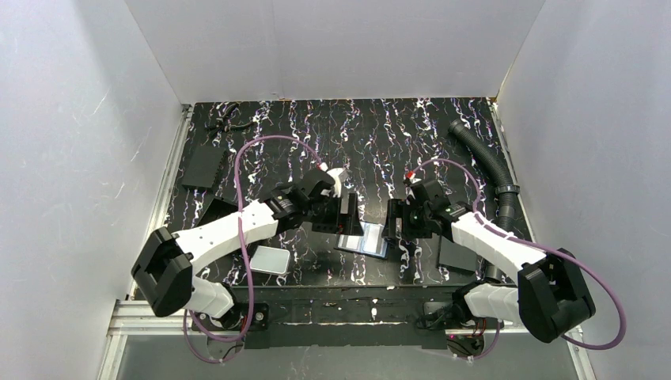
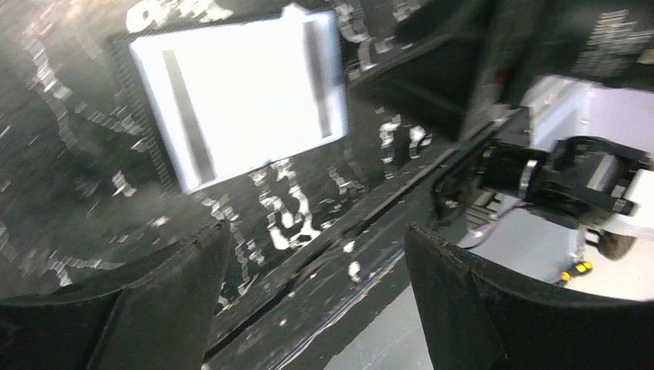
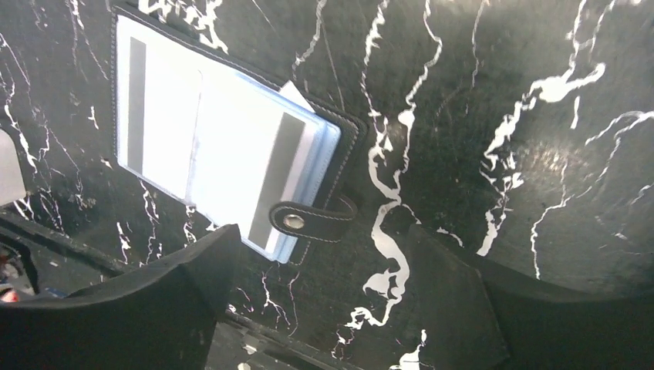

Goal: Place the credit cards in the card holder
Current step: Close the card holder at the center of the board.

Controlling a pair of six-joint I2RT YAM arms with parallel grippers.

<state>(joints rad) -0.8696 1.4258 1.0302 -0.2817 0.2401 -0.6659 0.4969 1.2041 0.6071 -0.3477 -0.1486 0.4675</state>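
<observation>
The card holder [image 3: 339, 146] lies open on the marbled black table, its snap tab [image 3: 308, 220] folded in over the cards at the right end. Light credit cards [image 3: 166, 131] with dark stripes sit inside its clear pockets, and one card's corner [image 3: 297, 96] pokes out at the far side. In the left wrist view the holder [image 2: 139, 116] glares white. My right gripper [image 3: 324, 285] hangs open just short of the tab, holding nothing. My left gripper [image 2: 316, 270] is open above the table, near the holder's left end. From above, the holder [image 1: 364, 241] lies between the left gripper [image 1: 346, 215] and the right gripper [image 1: 393, 226].
A white rounded slab [image 1: 271, 259] lies near the front left. Flat black plates rest at the back left [image 1: 204, 166], under the left arm [image 1: 217, 210] and under the right arm [image 1: 457, 253]. A black ribbed hose [image 1: 490, 170] runs along the right side. Pliers [image 1: 225, 123] lie at the far left.
</observation>
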